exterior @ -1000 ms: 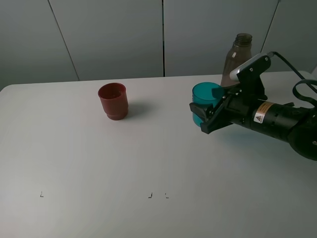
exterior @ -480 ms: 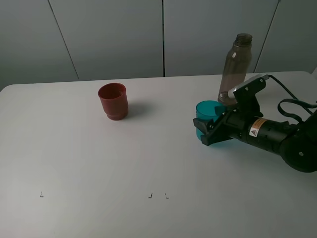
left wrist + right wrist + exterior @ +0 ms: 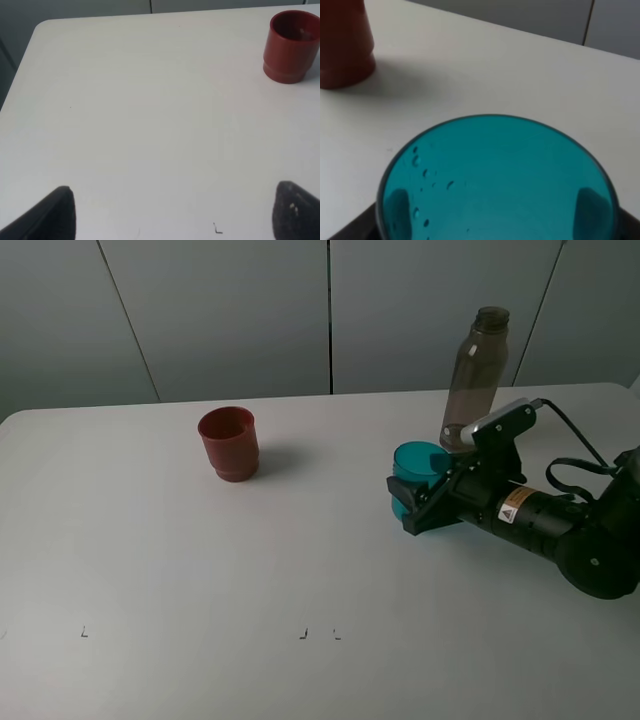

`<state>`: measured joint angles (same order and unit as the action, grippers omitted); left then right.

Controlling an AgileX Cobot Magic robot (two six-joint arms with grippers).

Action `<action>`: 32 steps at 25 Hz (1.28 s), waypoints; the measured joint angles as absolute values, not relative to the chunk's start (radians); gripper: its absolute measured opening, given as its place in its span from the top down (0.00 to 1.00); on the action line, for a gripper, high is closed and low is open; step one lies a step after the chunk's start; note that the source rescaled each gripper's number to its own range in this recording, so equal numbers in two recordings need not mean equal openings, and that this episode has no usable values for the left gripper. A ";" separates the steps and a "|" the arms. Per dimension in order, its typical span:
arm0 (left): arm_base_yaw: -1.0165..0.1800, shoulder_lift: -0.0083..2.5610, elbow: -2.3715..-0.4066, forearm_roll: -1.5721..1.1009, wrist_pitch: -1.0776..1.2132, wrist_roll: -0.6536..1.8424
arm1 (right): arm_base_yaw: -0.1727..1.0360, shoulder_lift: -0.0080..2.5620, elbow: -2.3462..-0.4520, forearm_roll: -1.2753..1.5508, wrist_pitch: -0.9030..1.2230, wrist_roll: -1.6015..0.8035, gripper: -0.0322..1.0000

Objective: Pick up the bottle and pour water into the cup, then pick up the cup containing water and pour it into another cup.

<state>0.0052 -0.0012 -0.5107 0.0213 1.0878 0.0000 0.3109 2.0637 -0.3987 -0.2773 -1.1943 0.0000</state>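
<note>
White table [image 3: 150, 570], grey wall: your right gripper [image 3: 415, 502] grips the teal cup [image 3: 412, 468] beside the bottle [image 3: 476, 375] (left gripper [image 3: 170, 212] empty, spread). Next, let go of it on the table and draw back.

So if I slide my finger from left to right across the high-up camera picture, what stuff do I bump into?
Red-brown cup → teal cup held by the right gripper → smoky bottle standing behind.
</note>
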 joint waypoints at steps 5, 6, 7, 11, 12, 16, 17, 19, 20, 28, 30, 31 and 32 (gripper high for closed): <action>0.005 -0.001 -0.511 0.021 1.088 0.000 | 0.311 2.066 -0.399 -0.283 -1.197 -0.014 0.83; 0.005 -0.001 -0.511 0.021 1.088 0.000 | 0.311 2.066 -0.399 -0.285 -1.197 -0.015 0.83; 0.005 -0.001 -0.511 0.021 1.088 0.000 | 0.311 2.066 -0.399 -0.289 -1.197 -0.015 0.83; 0.005 -0.001 -0.511 0.021 1.088 0.000 | 0.311 2.066 -0.399 -0.296 -1.197 -0.015 0.83; 0.005 -0.001 -0.511 0.021 1.088 0.000 | 0.311 2.066 -0.399 -0.296 -1.197 -0.015 0.83; 0.005 -0.001 -0.511 0.021 1.088 0.000 | 0.311 2.066 -0.399 -0.300 -1.197 -0.015 0.83; 0.005 -0.001 -0.511 0.021 1.088 0.000 | 0.311 2.066 -0.399 -0.300 -1.197 -0.015 0.83; 0.005 -0.001 -0.511 0.021 1.088 0.000 | 0.311 2.066 -0.399 -0.300 -1.197 -0.015 0.83; 0.005 -0.001 -0.511 0.021 1.088 0.000 | 0.311 2.066 -0.399 -0.300 -1.197 -0.015 0.83; 0.005 -0.001 -0.511 0.021 1.088 0.000 | 0.311 2.066 -0.399 -0.300 -1.199 -0.016 0.03; 0.005 -0.001 -0.511 0.021 1.088 0.000 | 0.311 2.066 -0.399 -0.304 -1.199 -0.016 0.01; 0.005 -0.001 -0.511 0.021 1.088 0.000 | 0.311 2.066 -0.396 -0.303 -1.199 -0.016 0.01; 0.005 -0.001 -0.511 0.021 1.088 0.000 | 0.311 2.064 -0.391 -0.303 -1.201 -0.016 0.01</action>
